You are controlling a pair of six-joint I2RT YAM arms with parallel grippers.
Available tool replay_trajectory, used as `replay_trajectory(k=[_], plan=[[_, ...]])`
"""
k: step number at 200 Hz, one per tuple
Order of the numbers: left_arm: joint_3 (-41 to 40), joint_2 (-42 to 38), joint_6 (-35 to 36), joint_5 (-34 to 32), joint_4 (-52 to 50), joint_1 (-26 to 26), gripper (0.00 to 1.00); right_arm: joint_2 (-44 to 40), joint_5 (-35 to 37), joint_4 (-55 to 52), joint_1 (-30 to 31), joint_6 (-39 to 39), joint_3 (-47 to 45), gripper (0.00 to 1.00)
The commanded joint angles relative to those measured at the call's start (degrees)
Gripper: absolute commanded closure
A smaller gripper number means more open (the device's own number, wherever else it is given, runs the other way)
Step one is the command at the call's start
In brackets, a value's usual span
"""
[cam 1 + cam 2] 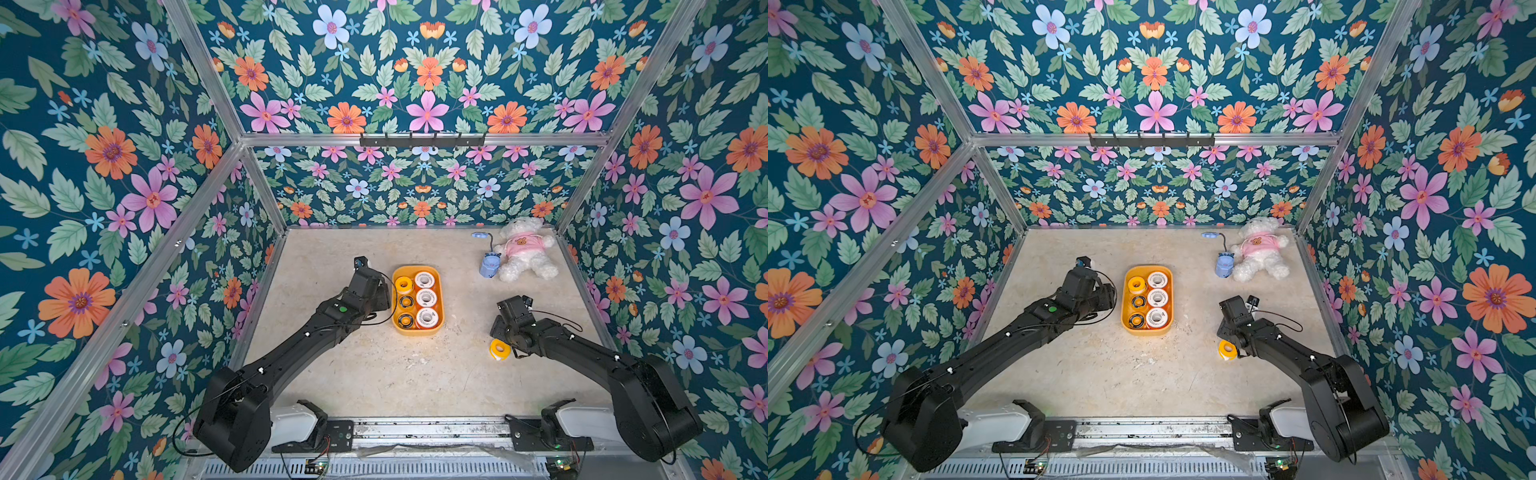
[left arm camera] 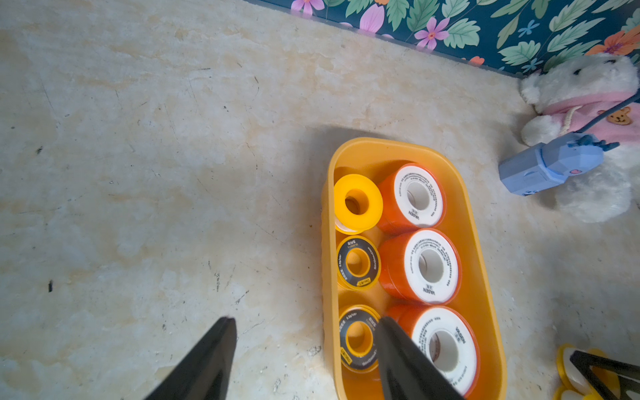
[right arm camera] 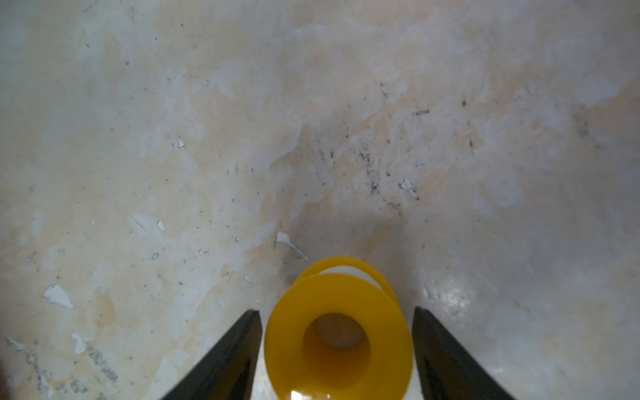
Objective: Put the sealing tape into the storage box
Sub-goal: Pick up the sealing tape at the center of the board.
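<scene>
The yellow-orange storage box (image 1: 417,331) (image 1: 1147,331) (image 2: 381,145) lies mid-table. It holds three white-faced orange rolls (image 1: 426,298) in one row. The other row has a plain yellow roll (image 1: 403,284) and two black-and-yellow rings (image 1: 404,302). Two more yellow rolls of sealing tape (image 1: 498,349) (image 1: 1227,350) (image 3: 287,339) lie on the table to the right. My right gripper (image 3: 336,310) straddles one of them, a finger on each side with a narrow gap. My left gripper (image 2: 305,318) is open over the box's left edge, one finger above the nearest ring (image 2: 356,337).
A white teddy bear in a pink shirt (image 1: 523,253) lies at the back right, with a blue gadget (image 1: 489,264) beside it. Floral walls close in the table on three sides. Both arm bases sit along the front rail.
</scene>
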Motion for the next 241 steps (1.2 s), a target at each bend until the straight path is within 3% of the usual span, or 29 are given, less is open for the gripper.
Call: replay_trajectory(k=[1,62,114,175,241], plan=[[0.22,0.05,0.24,-0.76,0.5,0.1,0.3,0.5,0.81,0.12,0.01,0.04,0.03,0.27],[0.0,-0.04,-0.06,-1.11,0.31,0.1,0.3,0.06,1.25,-1.01,0.01,-1.0,0.96,0.4],[0.03,-0.22,-0.07,-1.49,0.11,0.1,0.3,-1.31,0.93,-2.19,0.01,-2.5,2.57,0.41],[0.16,-0.57,-0.2,-1.64,0.21,0.1,0.3,-3.67,-5.45,-1.06,0.47,-7.45,6.54,0.41],[-0.09,-1.52,-0.24,-1.99,0.02,0.1,0.3,1.18,-10.53,3.19,5.01,-11.62,15.41,0.4]])
